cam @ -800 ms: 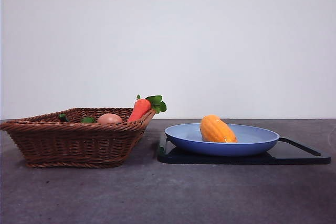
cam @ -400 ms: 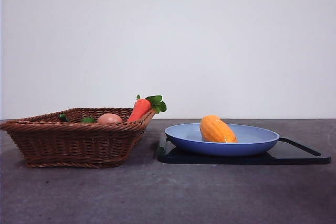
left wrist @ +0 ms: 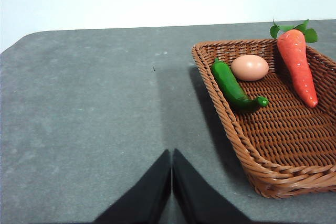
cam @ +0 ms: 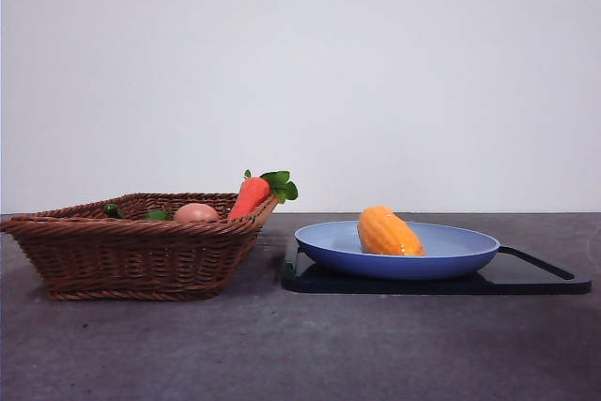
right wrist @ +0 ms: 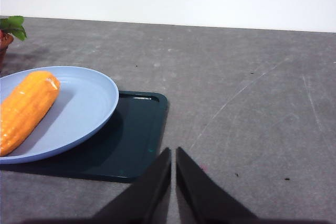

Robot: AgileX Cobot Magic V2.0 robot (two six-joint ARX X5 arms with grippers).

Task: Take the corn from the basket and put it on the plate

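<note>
Corn [cam: 388, 232] still on plate [cam: 460, 260].

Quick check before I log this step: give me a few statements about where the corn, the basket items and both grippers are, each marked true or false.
1. The corn lies on the plate. True.
2. The plate sits straight on the table. False: it rests on a black tray.
3. The basket holds a carrot, an egg and a green pepper. True.
4. The right gripper grips the corn. False: it is shut on nothing, apart from the plate.
5. The left gripper is inside the basket. False: it is shut over bare table beside it.
</note>
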